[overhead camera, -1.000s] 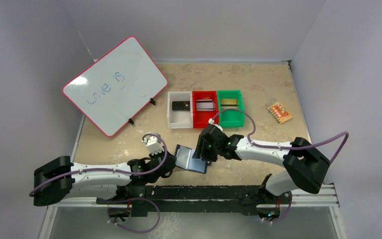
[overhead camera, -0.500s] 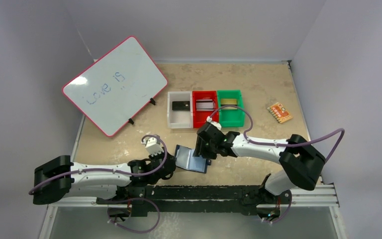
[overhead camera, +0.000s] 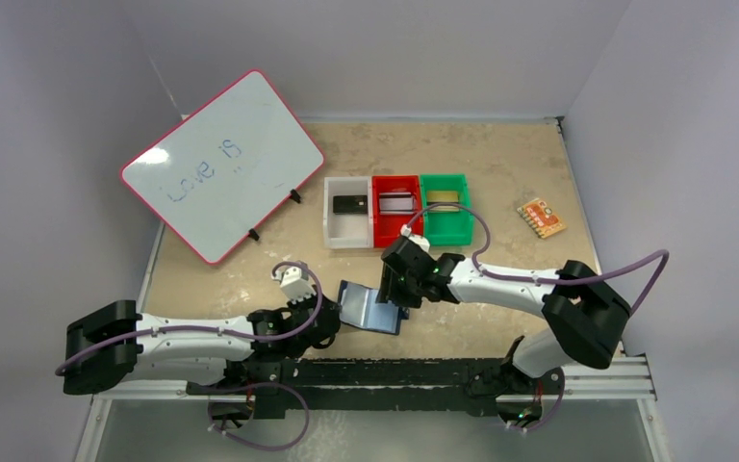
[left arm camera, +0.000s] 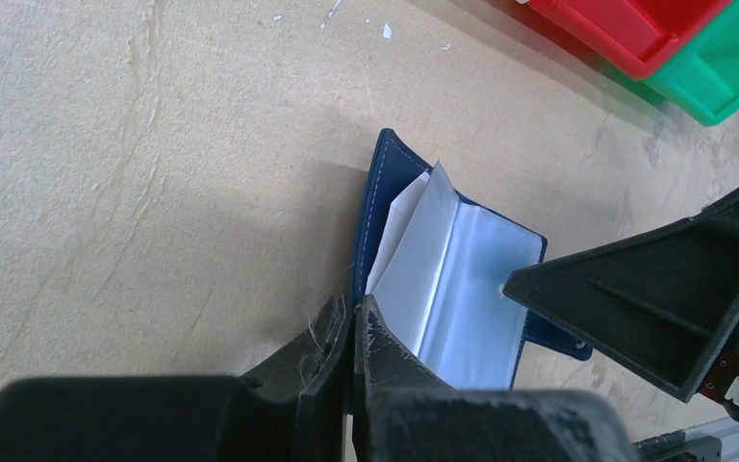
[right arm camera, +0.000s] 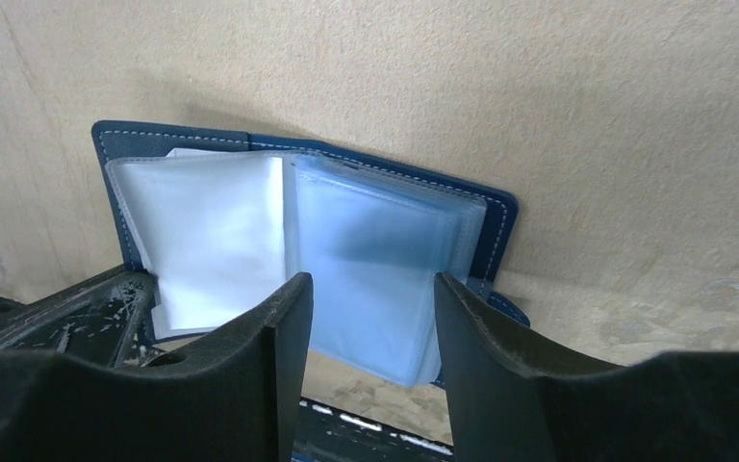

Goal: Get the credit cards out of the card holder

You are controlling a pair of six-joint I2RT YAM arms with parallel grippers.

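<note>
From above, the whiteboard well to the left of the red bin reads "Love is" in blue marker. No other writing can be read. A white bin touches the red bin's left side and a green bin its right, with an orange patterned piece further right of it. The card holder lies open on the table, on the near side of the red bin. Its long axis runs roughly parallel to the row of bins, and its left flap is tilted up. The left gripper is at that raised flap, and the right gripper hangs over the holder's right half. In the left wrist view, the fingers are pinched together on the edge of the navy cover, and pale shiny sleeves fan out beyond them. In the right wrist view, the fingers stand apart above the sleeves, touching nothing. Compared with a second ago, the right wrist sits slightly nearer the red bin. The holder and the left arm are where they were.
</note>
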